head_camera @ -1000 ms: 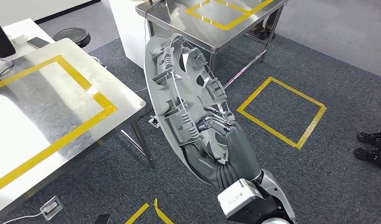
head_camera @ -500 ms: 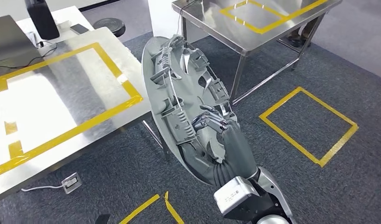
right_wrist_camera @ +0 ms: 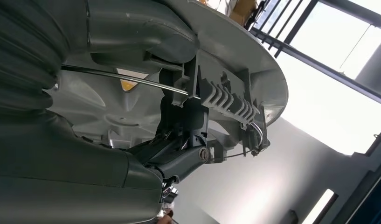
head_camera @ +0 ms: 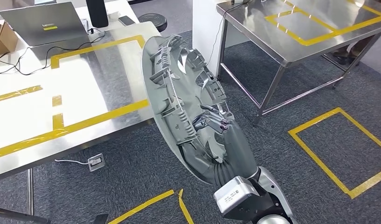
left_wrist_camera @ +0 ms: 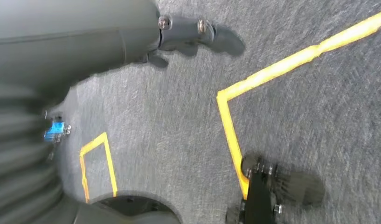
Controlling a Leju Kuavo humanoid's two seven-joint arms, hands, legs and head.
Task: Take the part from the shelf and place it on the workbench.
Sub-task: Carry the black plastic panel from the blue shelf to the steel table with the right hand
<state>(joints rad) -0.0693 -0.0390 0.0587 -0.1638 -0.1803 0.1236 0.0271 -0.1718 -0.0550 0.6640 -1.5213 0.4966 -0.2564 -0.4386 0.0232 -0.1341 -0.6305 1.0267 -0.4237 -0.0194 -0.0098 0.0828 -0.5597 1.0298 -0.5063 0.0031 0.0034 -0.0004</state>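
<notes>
The part (head_camera: 179,88) is a large round grey plastic cover with ribs, clips and a wire ring on its inner face. My right hand (head_camera: 230,140) grips it near its lower rim and holds it upright on edge in the air, just off the near right corner of the steel workbench (head_camera: 109,60). The workbench is marked with yellow tape. In the right wrist view the part (right_wrist_camera: 235,51) spreads out close over my right hand (right_wrist_camera: 62,163), whose fingers hook into its ribs. My left hand (left_wrist_camera: 86,32) hangs above the carpet with nothing in it.
On the workbench's far side lie a laptop (head_camera: 46,23), a cardboard box (head_camera: 2,35) and cables. A second steel table (head_camera: 272,37) stands at the back right, a black stool (head_camera: 151,21) between them. A socket box (head_camera: 96,162) and yellow tape squares (head_camera: 347,144) lie on the carpet.
The whole view has swung left, so the camera has moved: more of the workbench and the laptop show now. The part stays held the same way in my right hand.
</notes>
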